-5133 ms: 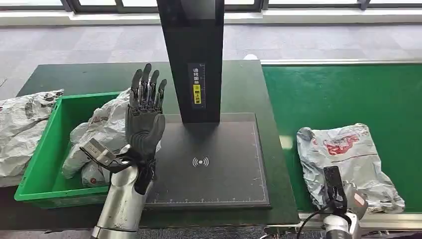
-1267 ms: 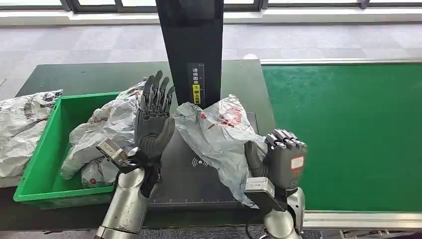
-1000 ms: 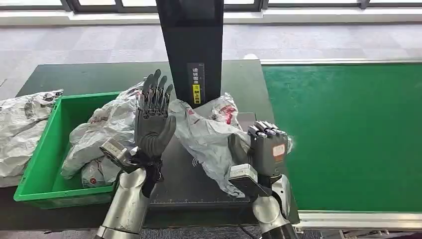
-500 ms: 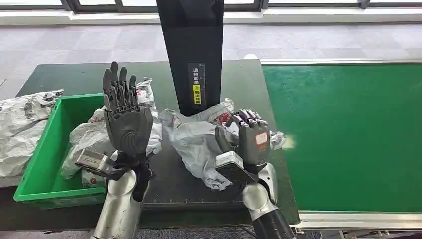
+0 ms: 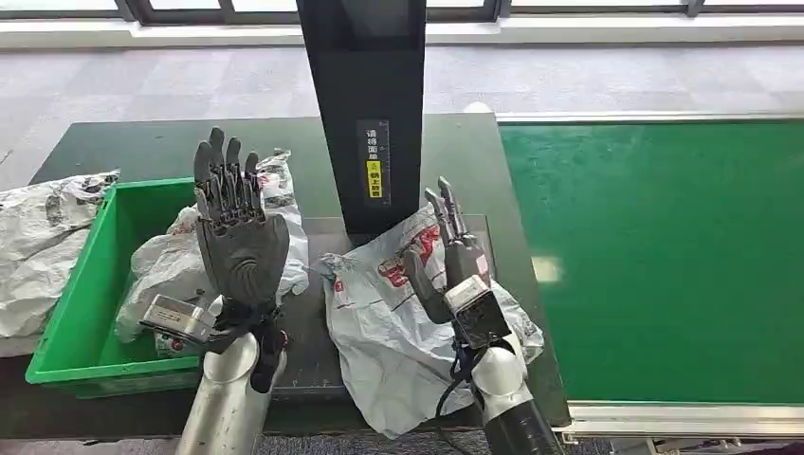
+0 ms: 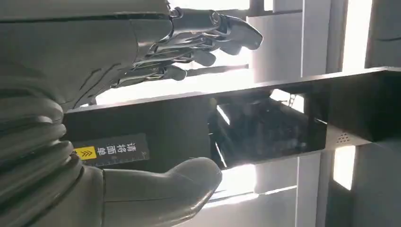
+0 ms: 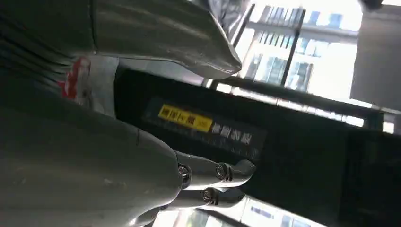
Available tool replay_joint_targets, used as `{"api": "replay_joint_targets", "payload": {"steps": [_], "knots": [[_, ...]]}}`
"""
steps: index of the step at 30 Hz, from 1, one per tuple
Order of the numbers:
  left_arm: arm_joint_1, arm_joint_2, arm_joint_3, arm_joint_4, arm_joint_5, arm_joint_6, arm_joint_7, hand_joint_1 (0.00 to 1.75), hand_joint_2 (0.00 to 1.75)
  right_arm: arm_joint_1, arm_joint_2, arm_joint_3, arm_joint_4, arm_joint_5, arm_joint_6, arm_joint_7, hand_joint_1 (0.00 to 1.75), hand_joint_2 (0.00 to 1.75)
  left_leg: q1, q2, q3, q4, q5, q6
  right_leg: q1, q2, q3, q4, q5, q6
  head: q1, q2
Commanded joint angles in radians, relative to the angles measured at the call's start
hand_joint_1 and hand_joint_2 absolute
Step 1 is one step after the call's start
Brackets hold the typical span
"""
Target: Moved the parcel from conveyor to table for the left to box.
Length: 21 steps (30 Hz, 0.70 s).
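Nearest, crumpled grey plastic parcel with red print (image 5: 398, 332) lies on the dark table (image 5: 142, 152), over the black scanner pad's (image 5: 313, 332) near edge. Right hand (image 5: 446, 261) stands above it, fingers straight, apart, holding nothing. Left hand (image 5: 237, 227) upright, fingers spread, before the green plastic bin (image 5: 81, 284). Beyond: black scanner post (image 5: 365, 104).

Parcel (image 5: 398, 322) on table (image 5: 142, 152), between bin (image 5: 76, 284) and conveyor (image 5: 664, 256)
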<state>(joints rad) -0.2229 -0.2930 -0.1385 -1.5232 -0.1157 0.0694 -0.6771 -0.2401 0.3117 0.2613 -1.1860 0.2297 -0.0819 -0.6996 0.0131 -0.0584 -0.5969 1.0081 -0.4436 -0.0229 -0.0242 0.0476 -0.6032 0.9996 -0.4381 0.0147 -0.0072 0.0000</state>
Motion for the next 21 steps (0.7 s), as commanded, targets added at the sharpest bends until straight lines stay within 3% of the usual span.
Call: {"api": "replay_joint_targets", "payload": {"steps": [1,2,5,8,11,13,17,21], "knots": [[0.054,0.004,-0.026,0.019,0.002,-0.005,-0.021,0.00,1.75,0.024,-0.021,-0.120,-0.084,-0.112,0.100,0.001,0.00,0.00,0.000,0.005,0.005,-0.003,-0.001,0.002,0.001,-0.005,0.006,-0.004,0.000,-0.001,0.000,0.000],[0.050,0.002,-0.032,0.032,-0.014,-0.008,-0.021,0.00,1.75,0.059,-0.020,-0.136,-0.179,-0.105,0.036,0.001,0.00,0.00,0.000,0.001,0.003,-0.001,0.000,0.001,0.001,-0.005,0.004,-0.002,-0.001,-0.001,0.000,0.000],[0.050,0.002,-0.032,0.032,-0.014,-0.008,-0.021,0.00,1.75,0.059,-0.020,-0.136,-0.179,-0.105,0.036,0.001,0.00,0.00,-0.001,0.001,0.002,-0.001,0.000,0.002,0.000,-0.007,0.003,-0.001,-0.001,-0.001,0.000,0.000],[0.011,0.012,-0.078,0.173,-0.226,0.003,-0.006,0.00,1.75,0.129,-0.049,-0.099,-0.432,-0.037,-0.295,0.001,0.00,0.00,-0.001,0.000,0.002,-0.001,0.000,0.001,0.000,-0.006,0.004,-0.002,-0.001,-0.001,0.000,0.000],[-0.063,-0.022,-0.094,0.373,-0.431,0.019,0.040,0.00,1.75,0.182,-0.123,-0.028,-0.601,-0.002,-0.616,0.001,0.00,0.00,-0.001,-0.004,0.002,-0.001,0.001,0.002,0.000,-0.012,0.005,-0.002,-0.002,-0.001,0.000,0.000],[-0.089,-0.018,-0.116,0.438,-0.511,0.030,0.074,0.00,1.75,0.205,-0.073,-0.098,-0.691,0.040,-0.616,0.001,0.00,0.00,-0.001,-0.007,0.002,-0.001,0.000,0.002,0.000,-0.014,0.007,-0.003,-0.003,0.000,0.000,0.000],[-0.089,-0.018,-0.116,0.438,-0.511,0.030,0.074,0.00,1.75,0.205,-0.073,-0.098,-0.691,0.040,-0.616,0.001,0.00,0.00,-0.001,0.003,0.002,0.000,-0.001,0.002,-0.002,-0.003,0.002,-0.001,-0.001,-0.001,0.000,0.000],[-0.165,-0.029,-0.160,0.635,-0.696,0.038,0.156,0.00,1.75,0.231,0.018,-0.204,-0.874,0.101,-0.616,0.001,0.00,0.00,-0.002,0.001,0.001,0.001,-0.001,0.000,-0.002,-0.003,0.000,0.000,-0.001,0.000,0.000,0.000]]}}
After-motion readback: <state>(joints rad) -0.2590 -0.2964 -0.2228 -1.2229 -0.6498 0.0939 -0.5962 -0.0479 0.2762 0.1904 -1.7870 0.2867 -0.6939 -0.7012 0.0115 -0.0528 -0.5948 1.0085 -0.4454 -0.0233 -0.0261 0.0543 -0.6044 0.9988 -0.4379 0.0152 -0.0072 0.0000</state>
